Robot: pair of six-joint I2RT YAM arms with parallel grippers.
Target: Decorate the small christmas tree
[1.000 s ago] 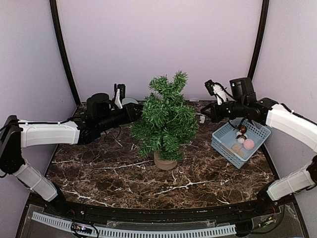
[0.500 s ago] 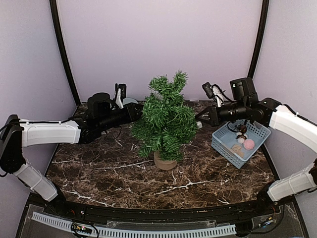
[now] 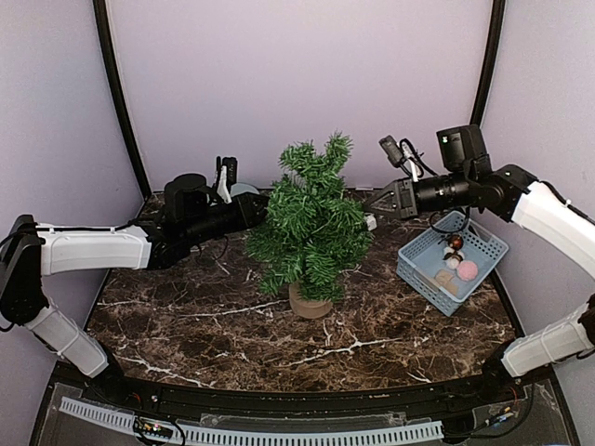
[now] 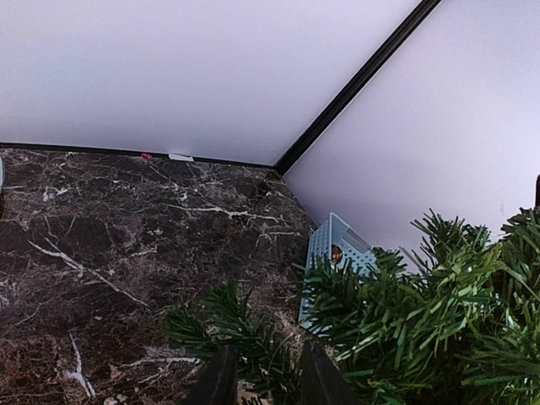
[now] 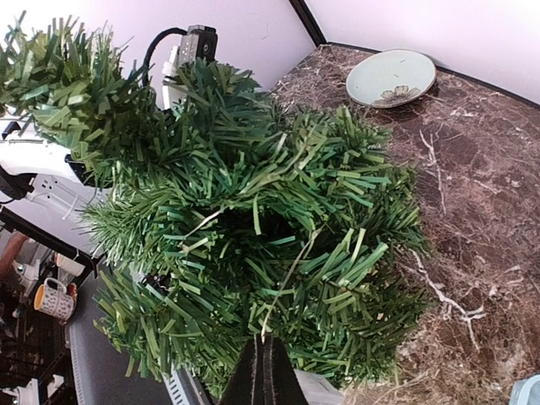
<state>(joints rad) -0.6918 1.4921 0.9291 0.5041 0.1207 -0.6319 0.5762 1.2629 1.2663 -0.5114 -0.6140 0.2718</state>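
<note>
my right pincer [image 5: 263,373] has its fingers pressed together at the needles on the right side of the small christmas tree [image 3: 311,218]; i can't tell if anything is pinched. my left pincer [image 4: 270,380] is spread, needles between its fingers, on the tree's left side. the tree stands upright mid-table [image 3: 186,311], with a blue basket [image 3: 418,269] to its right.

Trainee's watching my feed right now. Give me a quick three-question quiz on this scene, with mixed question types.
1. Which arm's side of the small christmas tree is the blue basket on?
2. True or false: the left gripper hangs over the basket.
3. In the right wrist view, what lies on the table beyond the tree? A spoon, B plate, C scissors.
Key: 1 the right arm's; 2 false, it is in the tree's branches; 3 B.
</note>
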